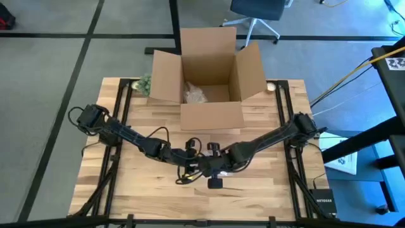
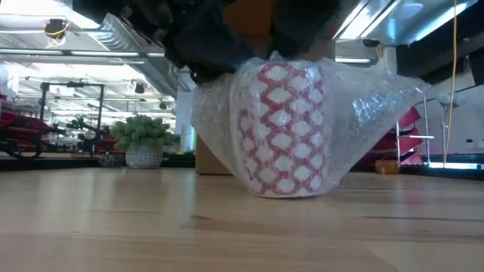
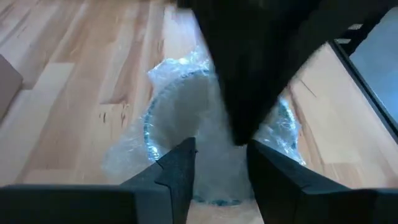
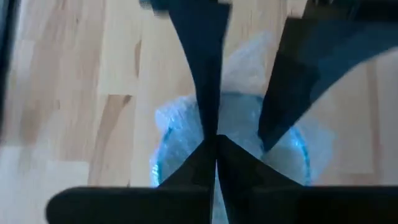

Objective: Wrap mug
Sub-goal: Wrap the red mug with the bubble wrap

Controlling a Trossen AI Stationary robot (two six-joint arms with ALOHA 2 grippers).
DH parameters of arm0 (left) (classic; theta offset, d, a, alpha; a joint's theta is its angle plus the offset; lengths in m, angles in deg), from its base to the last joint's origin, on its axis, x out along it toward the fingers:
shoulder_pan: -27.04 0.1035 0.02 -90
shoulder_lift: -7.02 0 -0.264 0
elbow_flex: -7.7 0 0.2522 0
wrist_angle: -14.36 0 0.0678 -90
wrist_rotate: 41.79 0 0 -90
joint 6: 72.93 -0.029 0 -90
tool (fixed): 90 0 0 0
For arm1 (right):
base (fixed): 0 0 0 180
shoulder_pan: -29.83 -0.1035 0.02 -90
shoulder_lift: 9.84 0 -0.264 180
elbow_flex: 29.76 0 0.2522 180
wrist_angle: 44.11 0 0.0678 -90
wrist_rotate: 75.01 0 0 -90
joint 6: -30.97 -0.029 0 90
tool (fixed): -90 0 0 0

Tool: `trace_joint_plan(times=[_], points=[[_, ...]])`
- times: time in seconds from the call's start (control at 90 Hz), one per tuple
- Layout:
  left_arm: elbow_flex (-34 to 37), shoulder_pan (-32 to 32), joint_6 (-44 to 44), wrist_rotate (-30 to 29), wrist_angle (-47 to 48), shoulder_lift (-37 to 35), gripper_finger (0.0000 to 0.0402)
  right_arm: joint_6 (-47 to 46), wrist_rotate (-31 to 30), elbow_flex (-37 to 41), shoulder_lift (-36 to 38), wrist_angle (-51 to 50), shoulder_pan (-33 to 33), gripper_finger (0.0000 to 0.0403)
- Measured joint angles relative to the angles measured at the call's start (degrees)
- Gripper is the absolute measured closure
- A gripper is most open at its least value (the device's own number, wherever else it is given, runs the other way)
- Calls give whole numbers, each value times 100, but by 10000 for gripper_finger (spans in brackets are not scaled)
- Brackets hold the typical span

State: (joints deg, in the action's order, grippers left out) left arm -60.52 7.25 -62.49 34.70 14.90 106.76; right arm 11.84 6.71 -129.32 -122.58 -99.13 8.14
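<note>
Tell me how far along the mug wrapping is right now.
Partly done. The red-and-white mug stands upright on the table with bubble wrap already around its sides. In hand: both arms meet over it, the left gripper and right gripper working at the mug's rim. Left: the wrap flares out loose to one side, and the open cardboard box sits behind, mug not yet in it.

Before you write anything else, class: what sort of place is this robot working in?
Probably a robotics lab or workshop: a butcher-block table on a taped grey floor, an office chair, and an open hall with strip lights and equipment racks behind.
</note>
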Motion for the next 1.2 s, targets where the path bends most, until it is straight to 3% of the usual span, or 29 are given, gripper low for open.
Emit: trace_joint_plan(times=[0.311, 0.633, 0.8, 1.067, 1.2], points=[[2, -35, -143, 22, -93, 11, 274, -106, 32, 667, 45, 806, 28, 402], [5, -3, -142, 42, -83, 7, 274, -17, 48, -263, 708, -628, 28, 402], [5, -4, -142, 36, -82, 7, 274, -57, -149, -175, 887, -890, 37, 402], [7, -2, -121, 18, -117, 7, 274, -216, -143, 783, 549, 254, 44, 402], [7, -2, -120, 17, -125, 7, 274, -239, -69, 908, 451, 632, 39, 402]])
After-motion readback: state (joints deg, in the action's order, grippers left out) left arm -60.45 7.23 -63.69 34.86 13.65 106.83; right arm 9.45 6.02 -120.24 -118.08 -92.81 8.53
